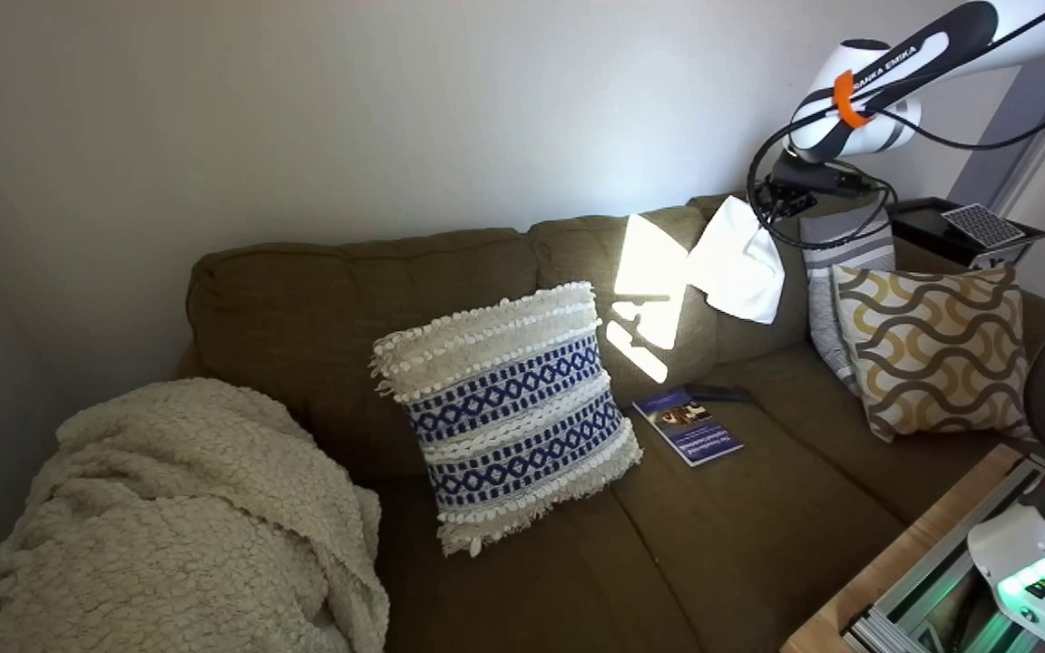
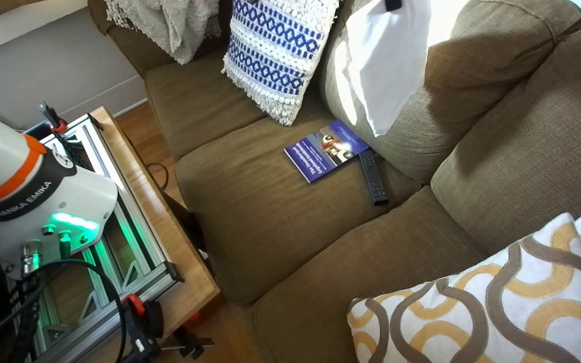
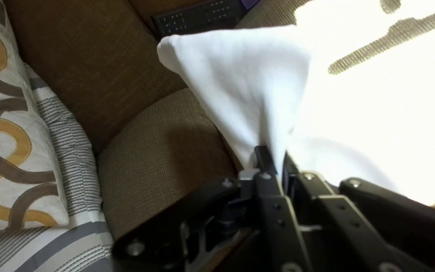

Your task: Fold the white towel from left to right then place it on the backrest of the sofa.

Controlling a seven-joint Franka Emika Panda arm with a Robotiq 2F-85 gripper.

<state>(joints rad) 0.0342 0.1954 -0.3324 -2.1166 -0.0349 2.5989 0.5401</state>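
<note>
Your jaws pinch the thin white cloth towel (image 1: 740, 268) near its top | it hangs upper right in an exterior view, in front of the olive-brown padded fabric backrest (image 1: 368, 281) | likely light, limp, unbreakable; you'd best grip mid-edge so both halves drape.

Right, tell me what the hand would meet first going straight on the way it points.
The hand grips the white towel, whose loose cloth seems first in line; beyond it, probably the backrest of the sofa, but depth is unclear.
</note>
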